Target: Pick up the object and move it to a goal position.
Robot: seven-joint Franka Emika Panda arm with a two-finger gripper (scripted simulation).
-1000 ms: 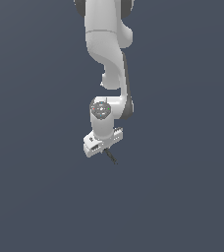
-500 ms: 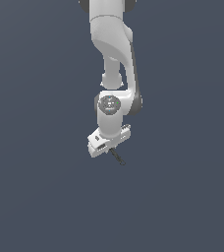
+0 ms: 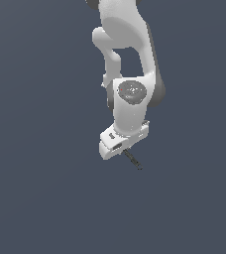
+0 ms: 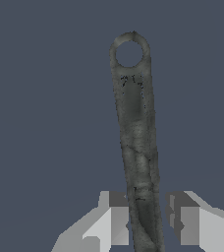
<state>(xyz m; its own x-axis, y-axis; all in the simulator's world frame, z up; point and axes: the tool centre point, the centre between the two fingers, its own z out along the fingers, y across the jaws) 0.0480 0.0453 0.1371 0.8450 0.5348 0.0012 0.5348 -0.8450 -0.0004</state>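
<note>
The gripper (image 4: 146,224) is showing its two pale fingers (image 4: 111,221) at either side of the lower end of the object (image 4: 136,142), a thin dark grey-black rod. One finger is sitting right against the rod's edge, while a narrow strip of background is showing between the rod and the other finger, so whether the jaws are actually pinching it cannot be told from the wrist view. The rod's near end is running down between the fingers and out of the picture.

No writing, brand or label is showing on the rod or the fingers.

The rod's long axis is running straight away from the gripper, and its far end is finishing in a small round loop with an open hole.

In the exterior view the gripper (image 3: 126,149) is hanging under the white arm (image 3: 127,59), and the object (image 3: 133,159) is sticking out from beneath it, slanting down towards the exterior view's right. Whether it is touching the plain dark grey-blue background behind it cannot be told.
</note>
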